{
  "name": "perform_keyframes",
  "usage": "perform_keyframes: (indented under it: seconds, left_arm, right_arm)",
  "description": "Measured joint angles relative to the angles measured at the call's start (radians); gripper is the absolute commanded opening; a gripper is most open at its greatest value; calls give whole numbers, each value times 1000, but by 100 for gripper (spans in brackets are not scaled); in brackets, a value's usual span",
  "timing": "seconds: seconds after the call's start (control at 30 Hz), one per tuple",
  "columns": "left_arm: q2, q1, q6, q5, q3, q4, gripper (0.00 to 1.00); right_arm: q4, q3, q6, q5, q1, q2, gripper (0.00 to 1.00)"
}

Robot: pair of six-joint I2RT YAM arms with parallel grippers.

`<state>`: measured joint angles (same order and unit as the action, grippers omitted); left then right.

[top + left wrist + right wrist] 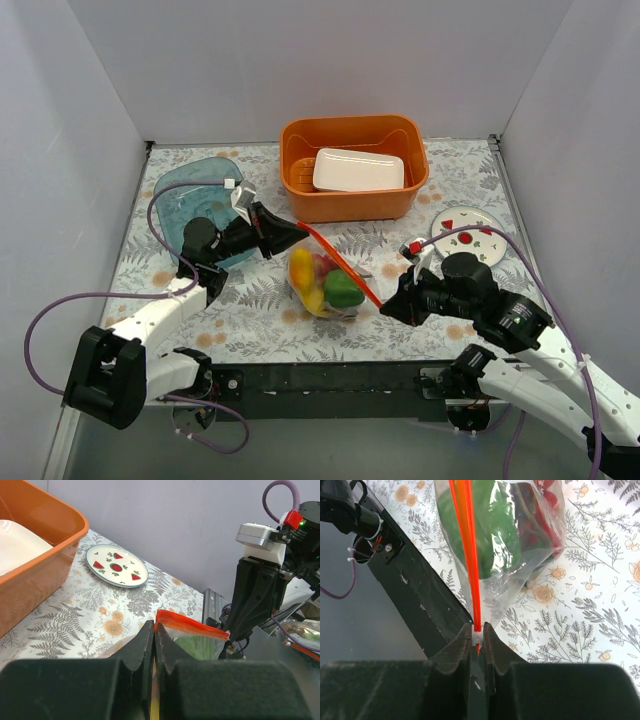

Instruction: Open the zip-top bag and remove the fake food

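The zip-top bag (pixel 325 285), clear with an orange-red zip strip (pixel 345 262), hangs stretched between my grippers above the table's middle. Inside it sits the fake food (pixel 342 290): a green pepper, yellow pieces and red pieces. My left gripper (pixel 302 232) is shut on the strip's far-left end; in the left wrist view the strip (pixel 192 625) runs out from the gripper (pixel 154 630). My right gripper (pixel 385 303) is shut on the strip's near-right end, on its white slider; in the right wrist view the gripper (pixel 477 635) pinches it below the green pepper (pixel 492 525).
An orange basin (pixel 353 165) holding a white dish (pixel 358 170) stands at the back. A teal see-through tray (pixel 190 205) lies at the back left under the left arm. A white plate (pixel 468 232) with red triangles lies at the right.
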<state>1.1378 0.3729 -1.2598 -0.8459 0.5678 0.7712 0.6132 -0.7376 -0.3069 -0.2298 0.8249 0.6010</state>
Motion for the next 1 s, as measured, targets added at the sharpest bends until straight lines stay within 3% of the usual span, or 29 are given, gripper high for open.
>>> perform_keyframes:
  seconds: [0.13,0.2,0.23,0.33,0.43,0.63,0.77,1.0]
  left_arm:
    - [13,-15,-36,-14,-29,64,0]
    - [23,-18,-54,-31,-38,101,0]
    - [28,-18,-63,-39,-39,115,0]
    - [45,-19,-87,-68,-40,161,0]
    - [63,-32,-109,-87,-40,213,0]
    - [81,-39,-141,-147,-40,277,0]
    - [92,-39,-161,-180,-40,313,0]
    - [105,-39,-180,-206,-40,330,0]
  right_arm:
    - [29,0,-10,15,0,0,1]
    - [40,-1,-10,19,0,0,6]
    - [45,-1,-10,19,0,0,18]
    - [60,-7,-9,19,0,1,42]
    - [108,-32,2,19,0,12,52]
    - [124,-176,19,86,0,107,53]
    - [55,-286,23,153,0,207,49]
    - [-49,-317,47,133,0,396,48]
